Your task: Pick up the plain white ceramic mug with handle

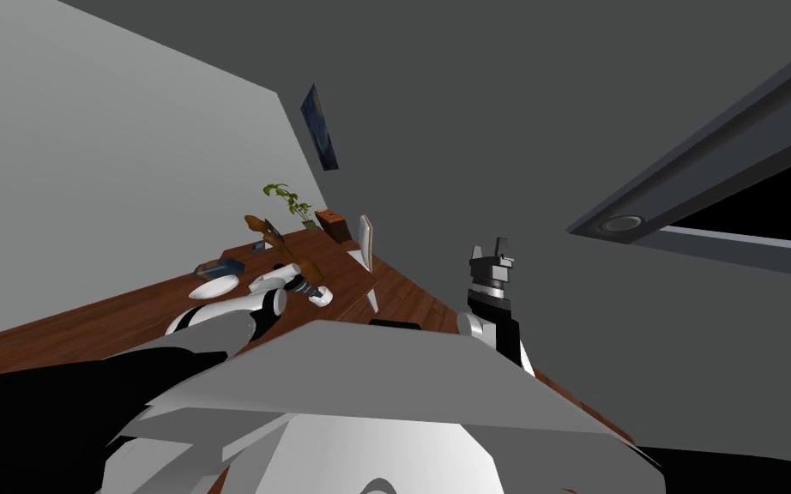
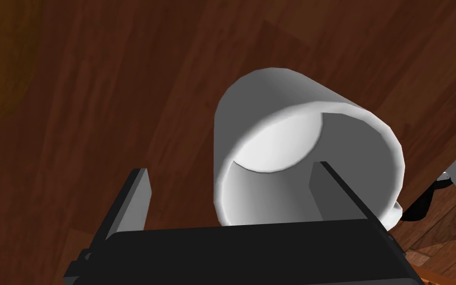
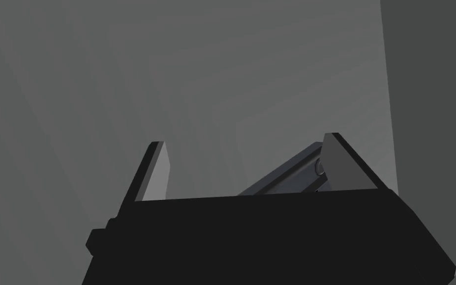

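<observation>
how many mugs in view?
1. White mug on the brown wooden tabletop, at the open left gripper: one finger over its opening, the other outside its wall. Clutter farther along the table in the head view could hide others.

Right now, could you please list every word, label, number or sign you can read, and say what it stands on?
There is none to read.
The mug is plain white, with no print.
The wall picture is too small to show any lettering.
The wooden table carries no marks.
</observation>
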`<state>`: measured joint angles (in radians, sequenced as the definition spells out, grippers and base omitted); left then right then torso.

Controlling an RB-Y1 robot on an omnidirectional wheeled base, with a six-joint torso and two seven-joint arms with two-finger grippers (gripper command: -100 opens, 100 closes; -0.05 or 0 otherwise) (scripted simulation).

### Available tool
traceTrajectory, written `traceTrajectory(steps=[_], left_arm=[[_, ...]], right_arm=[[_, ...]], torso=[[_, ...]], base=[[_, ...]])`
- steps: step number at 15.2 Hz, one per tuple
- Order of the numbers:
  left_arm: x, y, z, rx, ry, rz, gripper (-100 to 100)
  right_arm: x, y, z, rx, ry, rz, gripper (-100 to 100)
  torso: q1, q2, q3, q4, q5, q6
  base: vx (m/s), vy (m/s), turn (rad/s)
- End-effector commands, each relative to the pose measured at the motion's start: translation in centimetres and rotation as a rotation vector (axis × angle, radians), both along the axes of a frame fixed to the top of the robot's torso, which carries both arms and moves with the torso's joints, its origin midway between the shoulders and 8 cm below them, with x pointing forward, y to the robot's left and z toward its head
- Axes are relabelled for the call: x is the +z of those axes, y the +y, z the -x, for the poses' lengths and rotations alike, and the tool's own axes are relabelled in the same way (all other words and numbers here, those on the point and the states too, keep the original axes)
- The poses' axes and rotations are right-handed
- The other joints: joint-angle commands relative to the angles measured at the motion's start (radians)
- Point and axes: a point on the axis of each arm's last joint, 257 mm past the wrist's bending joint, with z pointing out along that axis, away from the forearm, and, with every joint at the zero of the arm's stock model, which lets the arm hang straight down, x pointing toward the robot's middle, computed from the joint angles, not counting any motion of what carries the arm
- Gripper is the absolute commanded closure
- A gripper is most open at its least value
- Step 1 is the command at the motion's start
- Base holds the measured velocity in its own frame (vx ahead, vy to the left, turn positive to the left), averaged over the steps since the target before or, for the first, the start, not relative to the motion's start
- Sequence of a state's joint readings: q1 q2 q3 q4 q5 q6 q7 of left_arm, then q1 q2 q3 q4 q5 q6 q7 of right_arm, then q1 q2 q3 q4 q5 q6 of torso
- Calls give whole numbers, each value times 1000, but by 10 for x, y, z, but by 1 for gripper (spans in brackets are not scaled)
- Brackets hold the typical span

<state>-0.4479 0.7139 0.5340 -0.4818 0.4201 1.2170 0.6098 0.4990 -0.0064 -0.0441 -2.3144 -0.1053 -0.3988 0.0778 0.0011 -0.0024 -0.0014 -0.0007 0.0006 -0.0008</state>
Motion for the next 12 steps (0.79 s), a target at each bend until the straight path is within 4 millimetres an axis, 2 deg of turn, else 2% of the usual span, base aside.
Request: traceTrajectory(steps=[1,2,3,7,11,12], left_arm=[[-7,-3,1,-3,-5,-5,-100],[-4,-1,1,-3,-3,-4,-100],[-4,-2,0,-3,-4,-5,100],[-4,-1,0,-2,-5,-5,100],[14,6,-3,6,-1,0,100],[8,4,-2,4,-4,-3,100]], right_arm=[[0,0,0,0,0,0,0],[0,0,0,0,0,0,0],[0,0,0,0,0,0,0],[0,0,0,0,0,0,0],[0,0,0,0,0,0,0],[0,0,0,0,0,0,0]], torso=[[0,0,0,0,0,0],[-1,0,0,0,0,0],[-1,1,0,0,-1,0],[-1,2,1,0,0,0],[-2,5,3,1,-1,1],[-2,5,3,1,-1,1]], base=[[37,7,26],[20,3,6],[7,2,0],[0,0,0],[-29,-11,-34],[-21,-9,-12]])
